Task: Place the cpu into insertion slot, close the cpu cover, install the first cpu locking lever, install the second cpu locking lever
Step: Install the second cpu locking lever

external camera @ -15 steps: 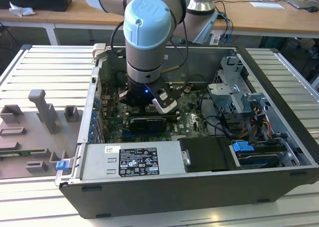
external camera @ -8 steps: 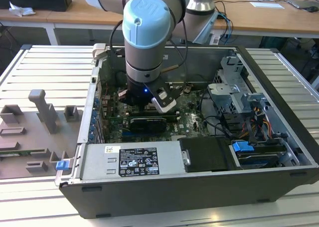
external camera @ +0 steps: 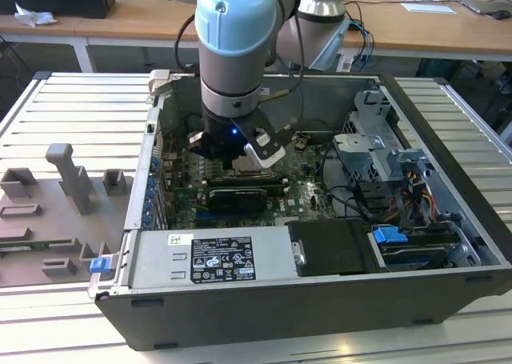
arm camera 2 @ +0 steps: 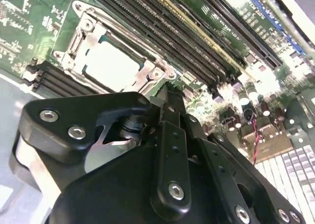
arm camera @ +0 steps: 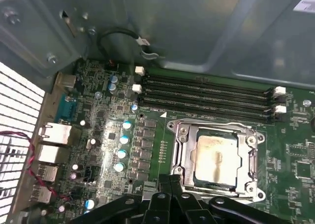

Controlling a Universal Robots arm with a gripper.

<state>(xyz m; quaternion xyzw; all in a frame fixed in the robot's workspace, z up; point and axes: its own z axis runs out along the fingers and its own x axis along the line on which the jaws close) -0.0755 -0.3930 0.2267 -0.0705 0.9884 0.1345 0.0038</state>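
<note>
- Gripper (external camera: 252, 160) is down inside the case (external camera: 240, 316), over the green board. Reading the exterior view like a clock face, the black card (external camera: 236, 198) is just at 6 o'clock from it and the drive cage (external camera: 372, 148) is off at 3 o'clock.
- In both wrist views the fingers look pressed together with nothing between them, so it's working as a poker here, not a grabber.
- The cpu (arm camera: 216, 157) is already sitting flat in the insertion slot (arm camera: 180, 131), pale top showing through the window.
- The cpu cover (arm camera: 189, 157) looks folded down over the chip's edges, so my read is we're at the lever part of the job.
- There's a thin wire lever (arm camera: 211, 122) running along the socket edge nearest the memory slots (arm camera: 206, 93). Can't tell whether it's hooked under its catch or just lying there.
- The fingertip hangs just beside the socket rim. Whether it touches the metal, I can't say.
- Tips for doing this bit well, imo:
  - push on the lever's bent end, not the middle, so the wire doesn't flex out from under the tip
  - press down first, then sideways under the hook
  - keep the tip off the chip top and well away from the memory slot clips
  - go slow, since a slip lands on the little capacitors right next to the socket
</note>
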